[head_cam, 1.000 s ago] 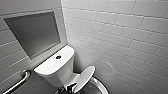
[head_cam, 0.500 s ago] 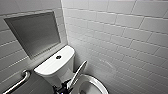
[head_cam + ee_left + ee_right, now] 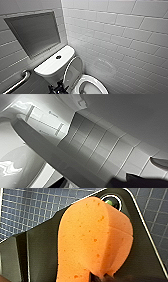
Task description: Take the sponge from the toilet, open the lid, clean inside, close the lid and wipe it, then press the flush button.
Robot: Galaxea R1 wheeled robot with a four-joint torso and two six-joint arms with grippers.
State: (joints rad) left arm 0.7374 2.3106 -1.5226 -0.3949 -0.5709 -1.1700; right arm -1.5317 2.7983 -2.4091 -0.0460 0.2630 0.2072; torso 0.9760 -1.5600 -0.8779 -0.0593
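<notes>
Right gripper [image 3: 100,277]: clenched on the sponge [image 3: 92,240], pinching its near end between dark fingertips.
Sponge look: orange-red and soft, dotted with small pores; a crease runs down it where the pinch folds it into two rounded lobes.
Sponge place: in the right gripper, in front of the robot's dark plate, with small-square floor tiling [image 3: 27,208] behind it.
Left gripper [image 3: 59,88]: a dark shape low in the head view, just beside the lower edge of the lid [image 3: 75,68]; I cannot tell whether it is clenched or released.
Toilet [image 3: 50,71]: glossy white, set in the corner of two tiled walls.
Lid: raised and tilted back toward the tank, its inner side facing the bowl.
Flush button [image 3: 58,57]: small, dark and round, in the middle of the flat tank top.
Bowl [image 3: 83,82]: uncovered, with an oval white rim; its inside is grey shadow, and I cannot make out what lies in it.
Wall recess [image 3: 35,32]: a grey rectangular niche above the tank.
Grab bar [image 3: 18,81]: a pale tube on the tiled wall beside the tank.
Left wrist view: the lid's edge [image 3: 50,154] crosses close up as a long pale band, with shiny white ceramic [image 3: 15,166] on one side and wall tiles [image 3: 105,154] beyond.
Head view: sets tank, lid and bowl together in the corner.
</notes>
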